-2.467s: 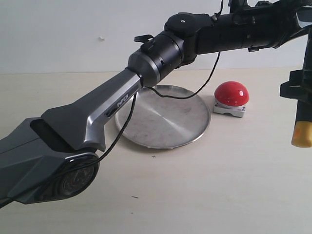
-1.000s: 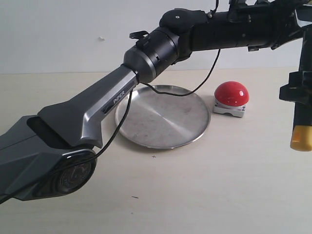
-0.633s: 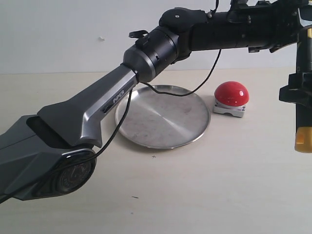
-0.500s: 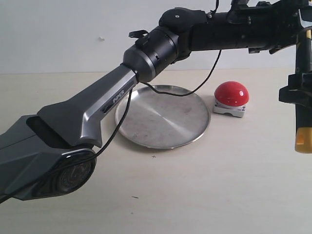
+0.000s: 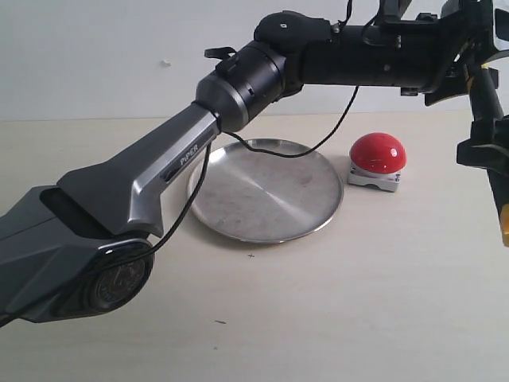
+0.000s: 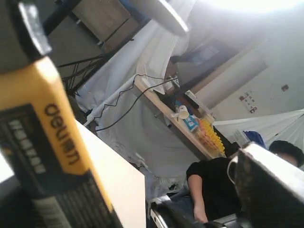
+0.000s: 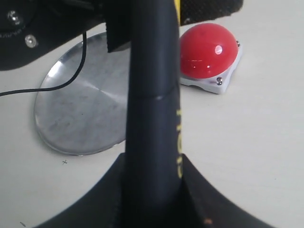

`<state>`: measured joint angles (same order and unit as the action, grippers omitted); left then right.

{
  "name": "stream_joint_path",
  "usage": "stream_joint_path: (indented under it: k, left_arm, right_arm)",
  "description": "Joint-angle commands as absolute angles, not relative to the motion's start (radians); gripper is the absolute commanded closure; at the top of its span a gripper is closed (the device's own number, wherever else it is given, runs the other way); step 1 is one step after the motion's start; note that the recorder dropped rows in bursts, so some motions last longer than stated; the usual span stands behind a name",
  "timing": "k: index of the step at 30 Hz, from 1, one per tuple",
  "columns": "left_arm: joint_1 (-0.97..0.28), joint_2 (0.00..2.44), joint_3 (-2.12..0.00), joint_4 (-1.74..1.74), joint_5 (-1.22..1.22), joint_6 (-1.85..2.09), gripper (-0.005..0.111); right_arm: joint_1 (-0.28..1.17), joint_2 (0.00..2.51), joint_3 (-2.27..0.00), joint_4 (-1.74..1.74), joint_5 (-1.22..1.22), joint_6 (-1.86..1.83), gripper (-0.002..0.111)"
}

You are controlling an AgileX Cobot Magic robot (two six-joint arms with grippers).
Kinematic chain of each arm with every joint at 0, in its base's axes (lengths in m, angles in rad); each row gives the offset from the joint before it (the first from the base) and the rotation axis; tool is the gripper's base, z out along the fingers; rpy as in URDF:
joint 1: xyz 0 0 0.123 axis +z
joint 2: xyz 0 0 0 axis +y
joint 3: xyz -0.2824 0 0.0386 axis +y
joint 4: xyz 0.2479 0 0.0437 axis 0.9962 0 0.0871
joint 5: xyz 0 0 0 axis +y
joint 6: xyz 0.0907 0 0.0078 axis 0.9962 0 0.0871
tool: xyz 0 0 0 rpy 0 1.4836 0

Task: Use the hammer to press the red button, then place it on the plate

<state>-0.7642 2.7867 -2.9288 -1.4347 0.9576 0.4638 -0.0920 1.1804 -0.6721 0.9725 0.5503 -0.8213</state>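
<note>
White wall [image 5: 95, 56] backs a pale desk [image 5: 358, 318], where the plate [image 5: 262, 199] lies bare near the middle and the red button [image 5: 378, 153] sits just beside its rim on the right, not touching it. The hammer [image 7: 152, 85] is on neither. It hangs in the air at the far right edge of the exterior view, well above the desk, close to upright with its yellow end pointing down. The right gripper [image 5: 489, 151] is clenched round the black handle, which the right wrist view shows wedged between its two fingers. The left arm reaches across above the plate and button to the upper part of the hammer. There the left gripper [image 5: 475, 48] looks released. In the left wrist view the yellow neck fills one side of the picture, while the one finger [image 6: 270, 190] that shows stands well apart from it, with the room visible between them. Judged from this, the step in hand is passing the hammer over to the right arm, and the button is not yet pressed. The next move seems to call for the left arm to draw clear, since it spans the space over the button. The right arm would then have to turn the hammer, as the head is at the top and the button lies below and to the left. It would bring the head down squarely on the dome, keeping a firm hold so the handle does not slip. Placing the hammer on the plate comes only after that.
</note>
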Motion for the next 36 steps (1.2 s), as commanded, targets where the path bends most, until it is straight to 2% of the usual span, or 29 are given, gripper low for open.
stream_joint_path:
  k: [1,14,29,36]
  left_arm:
    - [-0.764,2.767,-2.942,-1.476,1.03,0.463,0.006]
    - [-0.67,2.767,-2.942,-1.553,1.221,0.458,0.005]
    - [-0.545,2.767,-2.942,-1.632,1.221,0.383,0.005]
    - [-0.529,2.767,-2.942,-1.626,1.221,0.276,0.006]
  right_arm:
    - [-0.093,1.176,-0.685,0.995,0.505,-0.84,0.108]
    - [-0.093,1.176,-0.685,0.995,0.446,-0.809,0.108]
    - [-0.093,1.14,-0.685,0.995,0.394,-0.794,0.108]
    - [-0.093,1.14,-0.685,0.99,0.385,-0.791,0.108]
